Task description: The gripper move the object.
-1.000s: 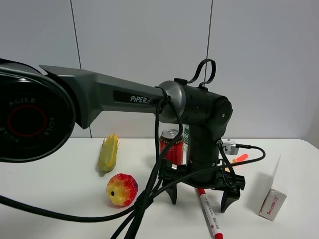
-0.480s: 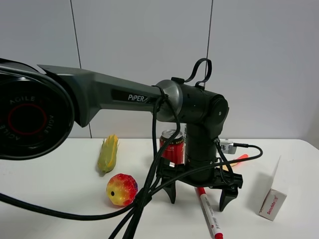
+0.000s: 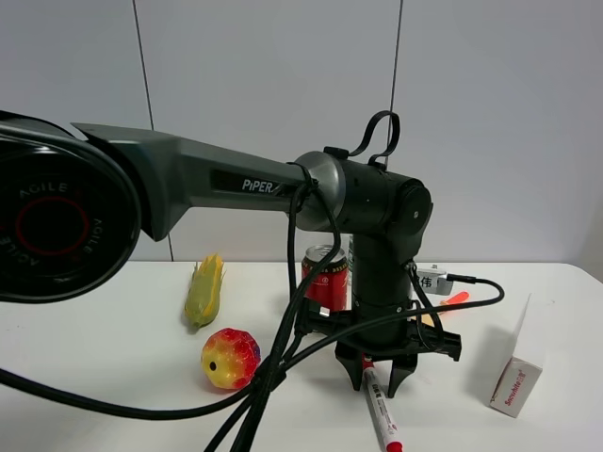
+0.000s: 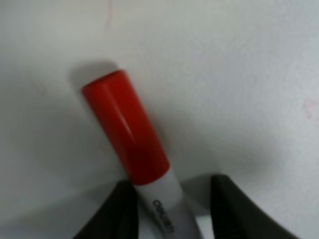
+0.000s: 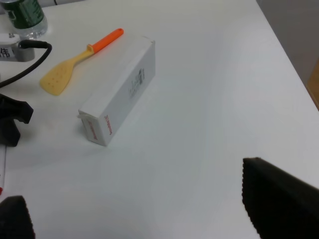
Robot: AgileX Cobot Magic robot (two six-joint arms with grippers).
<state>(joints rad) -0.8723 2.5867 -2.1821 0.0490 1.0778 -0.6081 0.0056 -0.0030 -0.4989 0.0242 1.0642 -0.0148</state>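
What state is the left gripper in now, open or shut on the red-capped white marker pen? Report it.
Shut on it: the black left gripper has its fingers against both sides of the slim white marker pen with red cap, just below the cap.

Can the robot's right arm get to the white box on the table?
Probably yes. In the right wrist view the white box lies flat on bare table, with nothing between it and the open right end effector. The yellow spatula lies just beyond it, apart.

- The marker pen (image 3: 378, 408), slim and white with a red cap (image 4: 125, 128) and printed barrel, lay on the white table.
- The left gripper (image 3: 379, 377) pinched its barrel just behind the cap.
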